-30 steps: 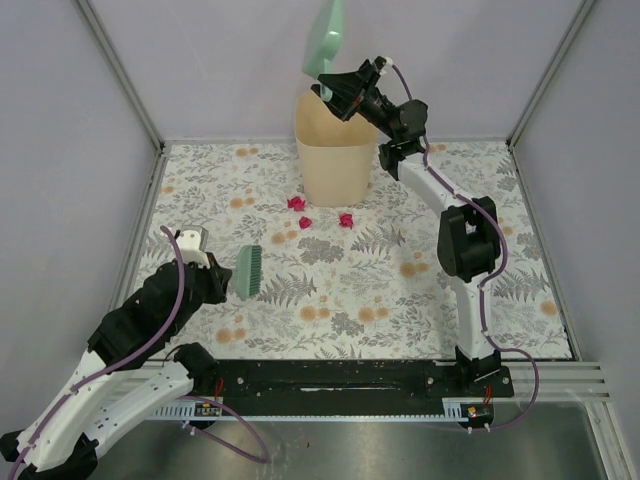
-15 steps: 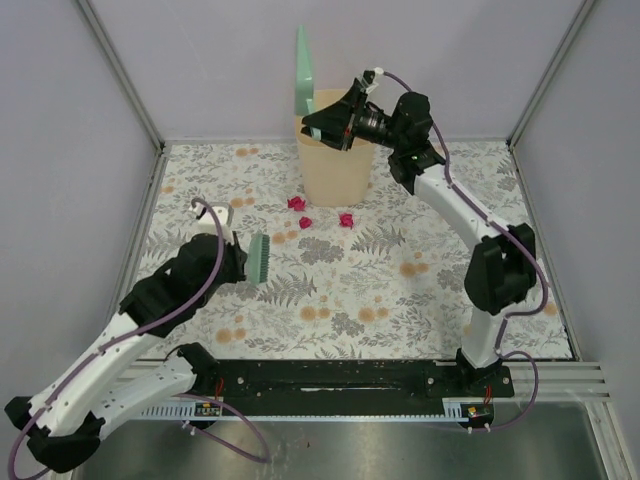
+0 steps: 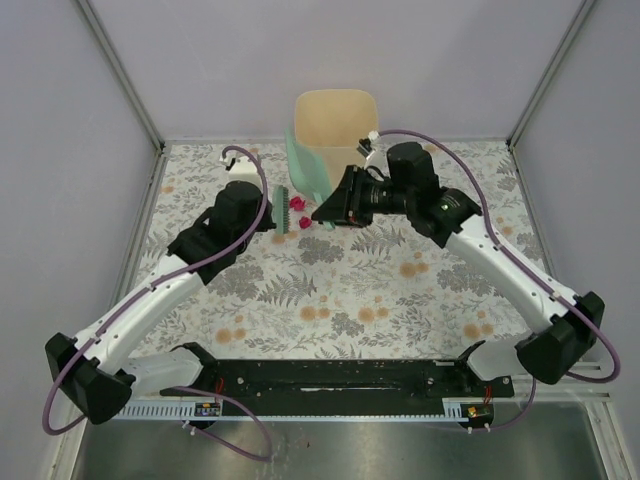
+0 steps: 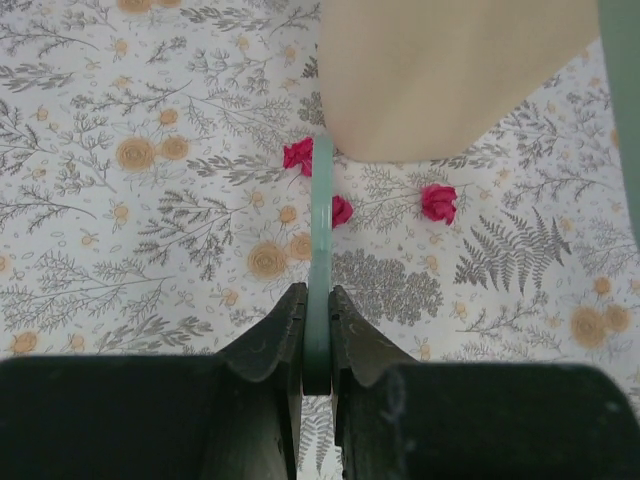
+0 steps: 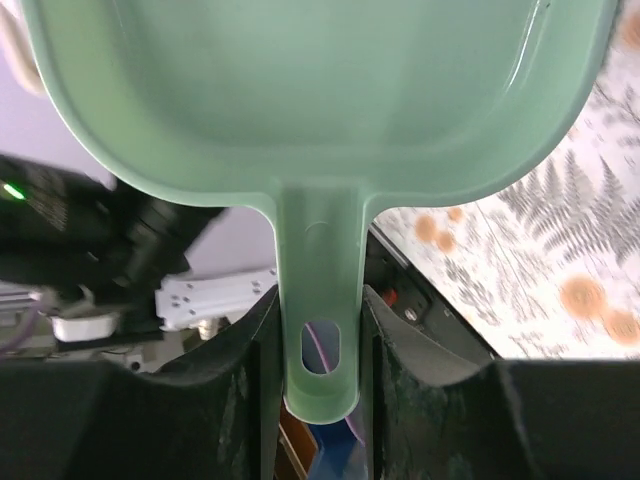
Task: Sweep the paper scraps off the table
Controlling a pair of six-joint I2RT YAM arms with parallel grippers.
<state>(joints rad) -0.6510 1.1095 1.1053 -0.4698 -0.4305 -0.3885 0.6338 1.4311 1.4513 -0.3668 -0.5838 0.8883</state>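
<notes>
Three magenta-red paper scraps lie on the table (image 3: 400,300) just in front of the beige bin (image 3: 335,120). In the left wrist view they show as one scrap (image 4: 298,155) left of the brush, one scrap (image 4: 341,210) right of it and one scrap (image 4: 439,202) further right. My left gripper (image 4: 318,300) is shut on the green brush (image 4: 320,230), seen edge-on, with its head (image 3: 285,210) beside the scraps (image 3: 297,203). My right gripper (image 5: 318,300) is shut on the handle of the green dustpan (image 5: 320,90), which stands tilted in front of the bin (image 3: 305,175).
The bin (image 4: 450,70) stands at the far middle of the floral cloth. Metal rails (image 3: 135,230) frame the table, with grey walls behind. The two arms meet close together near the bin, with my right gripper (image 3: 335,205) covering part of the scrap area.
My right arm has brought the dustpan down from above the bin to well above the table in front of it. My left arm has carried the brush forward and right, up to the scraps.
</notes>
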